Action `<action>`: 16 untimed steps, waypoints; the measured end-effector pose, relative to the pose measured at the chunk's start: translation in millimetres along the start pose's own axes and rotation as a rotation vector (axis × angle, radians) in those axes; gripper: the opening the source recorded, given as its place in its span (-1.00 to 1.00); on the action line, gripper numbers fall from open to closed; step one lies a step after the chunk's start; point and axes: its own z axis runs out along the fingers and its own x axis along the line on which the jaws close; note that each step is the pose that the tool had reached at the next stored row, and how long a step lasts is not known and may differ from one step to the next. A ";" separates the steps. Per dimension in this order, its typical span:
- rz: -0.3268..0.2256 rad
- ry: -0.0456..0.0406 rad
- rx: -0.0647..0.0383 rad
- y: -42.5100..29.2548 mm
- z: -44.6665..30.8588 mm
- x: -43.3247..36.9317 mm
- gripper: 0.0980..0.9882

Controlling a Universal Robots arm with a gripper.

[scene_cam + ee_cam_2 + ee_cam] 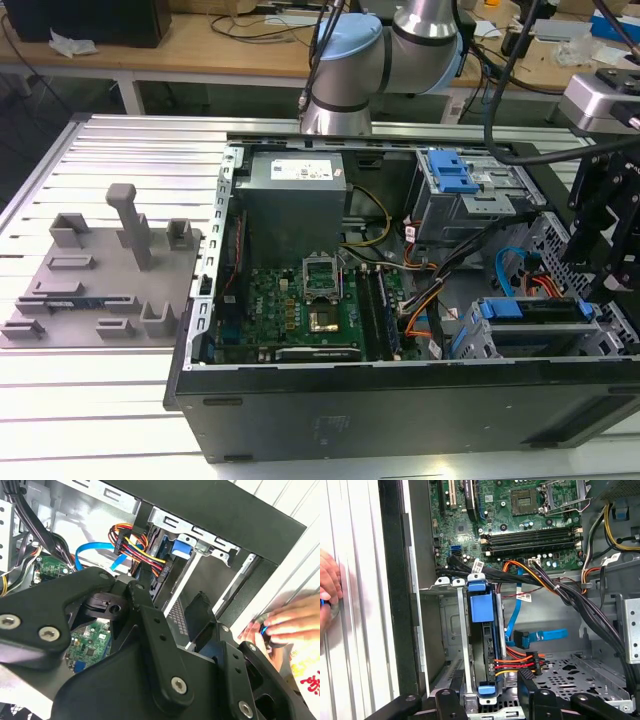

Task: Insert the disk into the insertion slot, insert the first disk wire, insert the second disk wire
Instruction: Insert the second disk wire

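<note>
Your disk (pixel 484 645) sits inside the insertion slot (pixel 451 630), standing on its thin edge, with its long axis running along the bay toward the fingers (pixel 451 702). In the first wrist view you see it as a dark slab with bright-blue caddy tabs at both ends: one broad tab at the far end, and a smaller one at the near end, right between the two fingers. The red, yellow and black power plug (pixel 522 664) sits just beside the disk's edge, close to the other finger, while the blue data cable (pixel 542 635) hangs loose a little farther off, its connector clear of the disk.

In the exterior view the disk (pixel 535 310) lies lengthwise across the grey cage, its blue tab facing the motherboard (pixel 300 300), with the gripper (pixel 605 260) hovering just above its far end. The fingers look spread apart and hold nothing; the gripper (pixel 492 705) straddles the disk's near tab without touching it.

The second wrist view adds a person's hand (pixel 287 622) resting on the table outside the case wall (pixel 240 510), beyond the black linkage.
</note>
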 end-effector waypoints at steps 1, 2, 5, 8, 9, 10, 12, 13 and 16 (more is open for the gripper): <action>0.000 0.0001 0.000 0.0 0.0 0.0 0.00; 0.000 0.0002 0.000 0.0 0.0 -0.1 0.00; 0.000 0.0482 0.003 1.7 -1.6 -17.4 0.00; 0.000 0.0905 0.005 3.0 -2.5 -28.2 0.00; 0.001 0.0934 0.005 4.6 -3.3 -36.0 0.00; 0.001 0.0933 0.005 7.0 -3.7 -41.4 0.00; 0.001 0.1118 0.007 22.0 -3.4 -43.0 0.00; 0.001 0.1224 0.007 24.7 -3.3 -42.8 0.00; 0.001 0.1435 0.009 29.0 -3.3 -43.8 -0.03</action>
